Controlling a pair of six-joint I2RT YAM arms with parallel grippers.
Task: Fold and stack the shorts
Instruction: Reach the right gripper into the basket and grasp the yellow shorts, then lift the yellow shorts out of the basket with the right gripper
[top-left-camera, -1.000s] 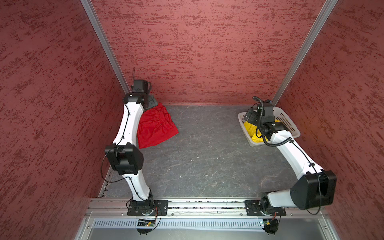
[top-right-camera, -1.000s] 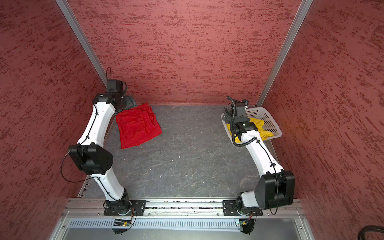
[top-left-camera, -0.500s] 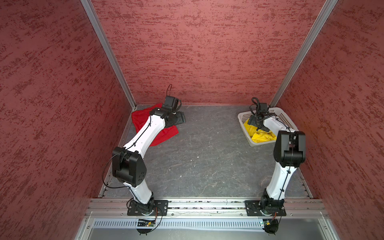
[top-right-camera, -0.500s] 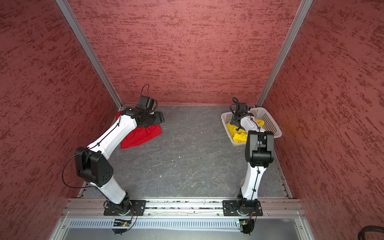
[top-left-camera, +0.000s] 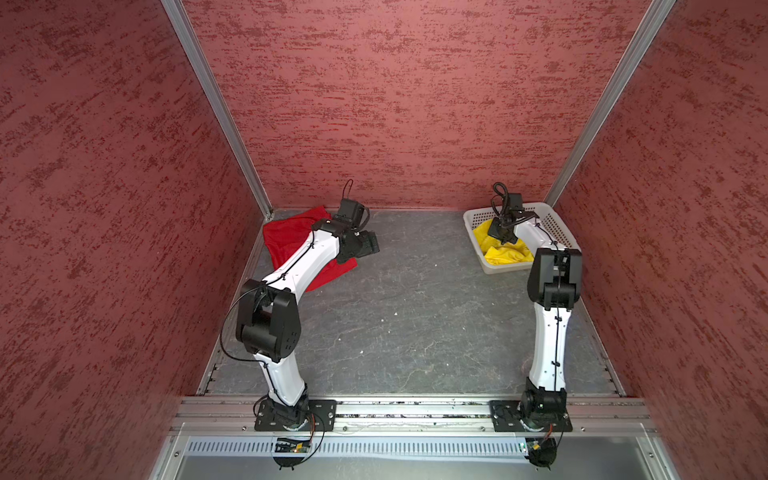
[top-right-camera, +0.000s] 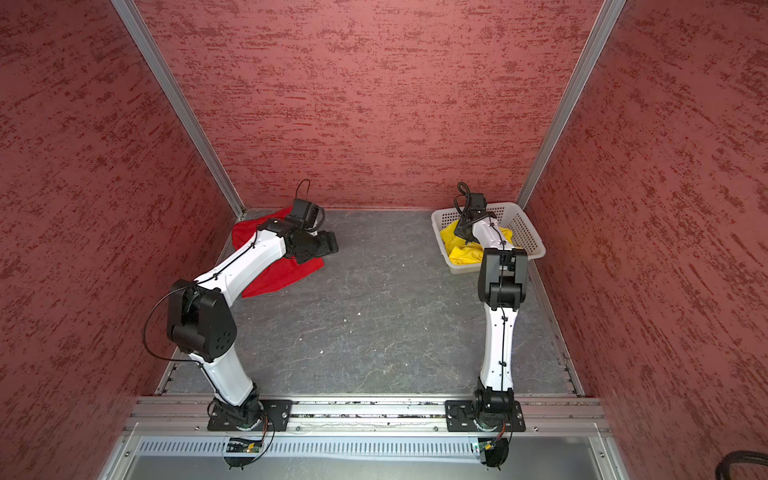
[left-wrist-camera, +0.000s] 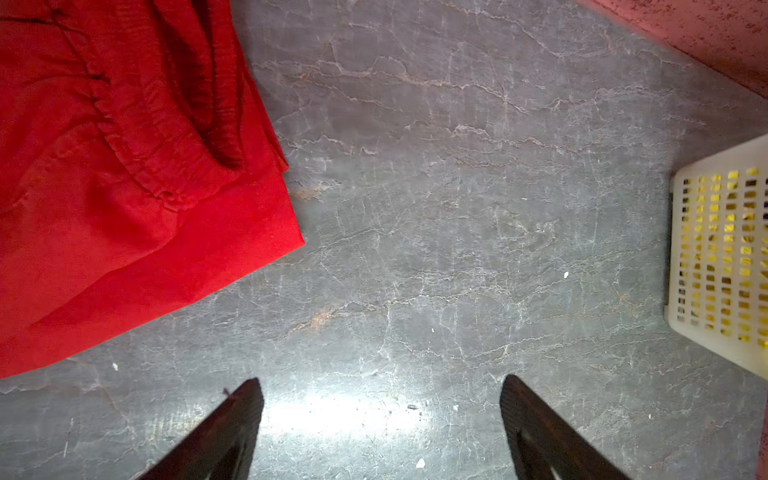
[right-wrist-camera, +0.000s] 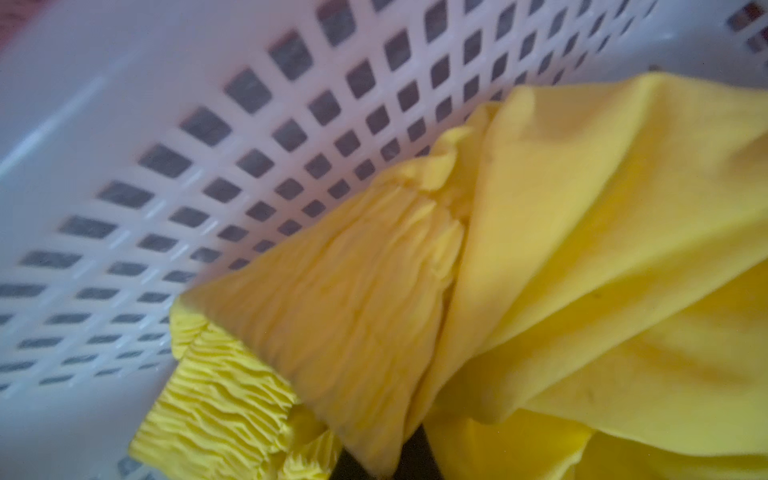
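Hovering open over bare table (top-left-camera: 415, 311) off the 3 o'clock edge of the red shorts (top-left-camera: 286, 237), the left gripper (left-wrist-camera: 381, 380) has left the corner (top-left-camera: 268, 216); the right gripper (top-left-camera: 503, 237), inside the basket (top-left-camera: 555, 224), clenches the yellow shorts (top-left-camera: 509, 254).

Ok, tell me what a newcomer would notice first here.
The red shorts lie in the far left corner of the grey table, with the left gripper open over bare table beside them. Across from them, the yellow shorts sit in the white perforated basket at the far right, where the right gripper is shut on their fabric.
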